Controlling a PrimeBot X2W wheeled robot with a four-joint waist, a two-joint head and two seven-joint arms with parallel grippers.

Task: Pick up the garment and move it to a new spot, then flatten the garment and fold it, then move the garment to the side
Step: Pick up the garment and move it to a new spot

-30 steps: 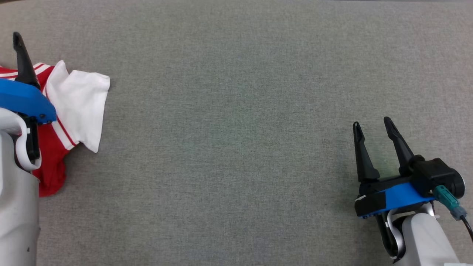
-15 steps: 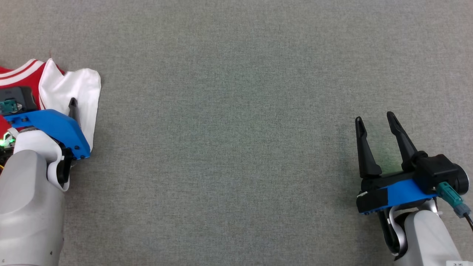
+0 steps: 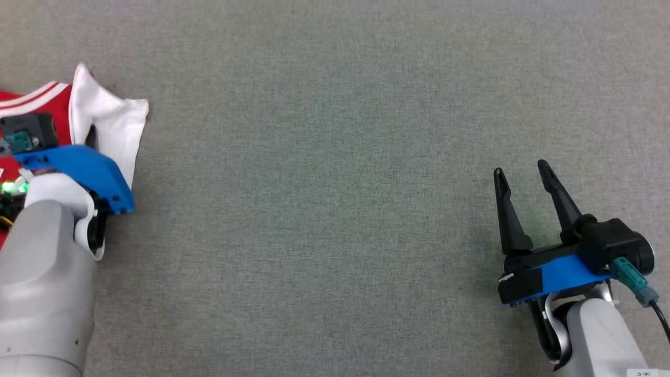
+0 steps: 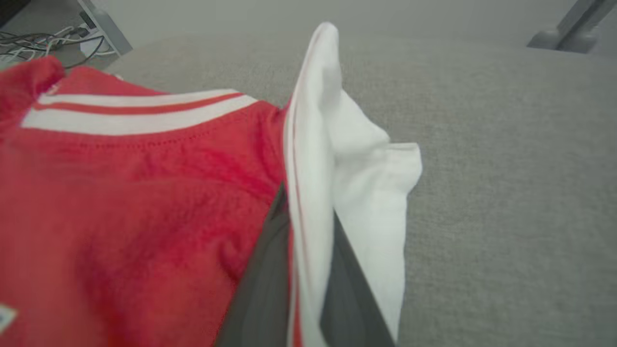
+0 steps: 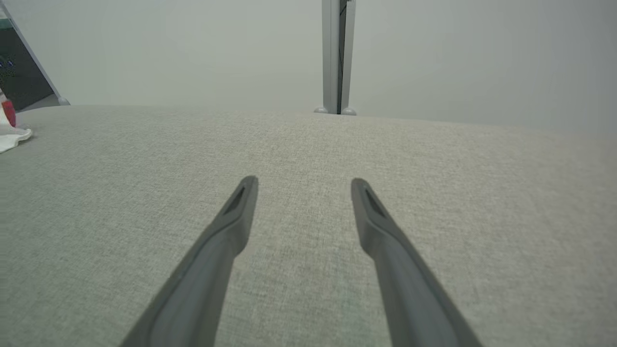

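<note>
Far left on the grey worktop (image 3: 324,183): crumpled red-and-white shirt (image 3: 112,131). Left end effector (image 4: 308,205) clamped on its white fold. Right end effector (image 3: 520,167) well apart from it, lower right, fingers spread.

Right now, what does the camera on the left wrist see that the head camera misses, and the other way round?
Left wrist view's extra: a close look at the left gripper pinching a white fold of the red-and-white cloth garment, plus tangled cables beyond the grey woven fabric surface. Head view's extra: the right gripper, open, over bare fabric. Shared: the garment lying on that surface.
</note>
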